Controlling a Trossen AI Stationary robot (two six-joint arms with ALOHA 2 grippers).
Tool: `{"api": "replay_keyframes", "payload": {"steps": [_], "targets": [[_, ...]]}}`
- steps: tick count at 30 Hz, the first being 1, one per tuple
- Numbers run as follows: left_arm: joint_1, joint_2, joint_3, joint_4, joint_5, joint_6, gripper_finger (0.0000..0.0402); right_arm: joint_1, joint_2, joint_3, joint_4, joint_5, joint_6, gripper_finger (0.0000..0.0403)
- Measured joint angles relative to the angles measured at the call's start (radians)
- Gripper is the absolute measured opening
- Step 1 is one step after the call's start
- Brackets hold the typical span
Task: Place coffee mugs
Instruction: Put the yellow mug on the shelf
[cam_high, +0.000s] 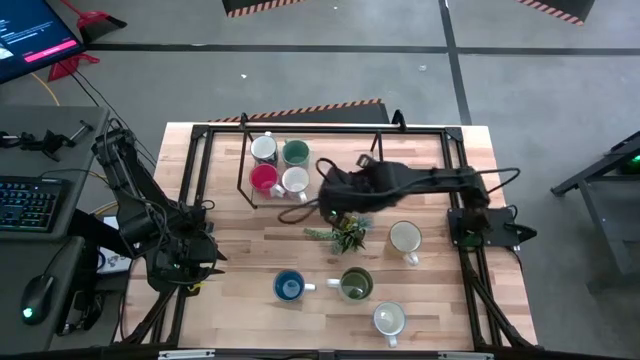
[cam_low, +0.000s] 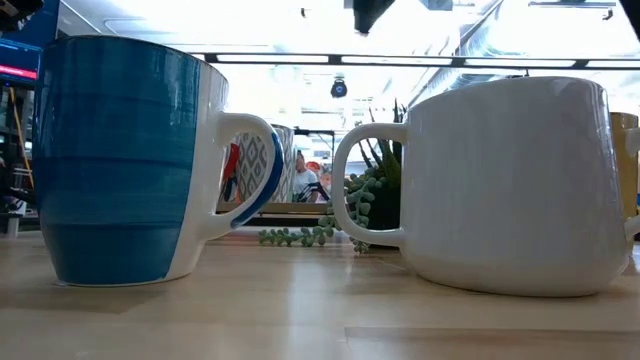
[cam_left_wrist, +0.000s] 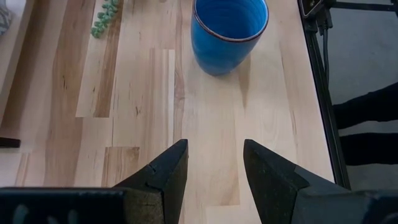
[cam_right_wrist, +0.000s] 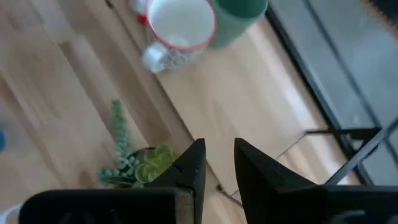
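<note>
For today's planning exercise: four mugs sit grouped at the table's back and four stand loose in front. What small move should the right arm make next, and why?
Probably swing the right hand toward the cream mug, the nearest loose one. The hand holds nothing, with a narrow gap between its fingers, above the small plant beside the grouped mugs. The left hand waits open near the blue mug.

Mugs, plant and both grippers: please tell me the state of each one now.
Four grouped mugs: upright, close together inside the dark frame.
Blue mug: upright, standing alone.
Olive mug: upright, standing alone.
Two white mugs: upright, apart from each other.
Plant: on the table, stems trailing.
Left gripper: open, empty, facing the blue mug.
Right gripper: slightly open, empty, above the plant.
</note>
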Motion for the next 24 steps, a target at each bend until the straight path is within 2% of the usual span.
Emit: {"api": "replay_keyframes", "payload": {"steps": [6, 10, 13, 17, 20, 24], "targets": [[0.000, 0.000, 0.000, 0.002, 0.000, 0.000, 0.0147, 0.129, -0.076, -0.009, 0.009, 0.115, -0.014, 0.0062], [0.002, 0.000, 0.000, 0.008, 0.000, 0.000, 0.0147, 0.203, -0.146, -0.105, 0.007, 0.228, -0.002, 0.0062], [0.003, 0.000, 0.000, 0.009, 0.000, -0.003, 0.0147, 0.248, -0.224, -0.269, 0.007, 0.275, 0.064, 0.0062], [0.003, 0.000, 0.000, 0.015, -0.001, -0.027, 0.0147, 0.291, -0.386, -0.572, 0.025, 0.293, 0.275, 0.0062], [0.003, 0.000, 0.000, 0.030, -0.002, -0.027, 0.0147, 0.323, -0.520, -0.805, 0.102, 0.269, 0.444, 0.0062], [0.006, 0.000, 0.000, 0.029, -0.017, -0.051, 0.0147, 0.363, -0.686, -1.054, 0.286, 0.187, 0.550, 0.0062]]}}
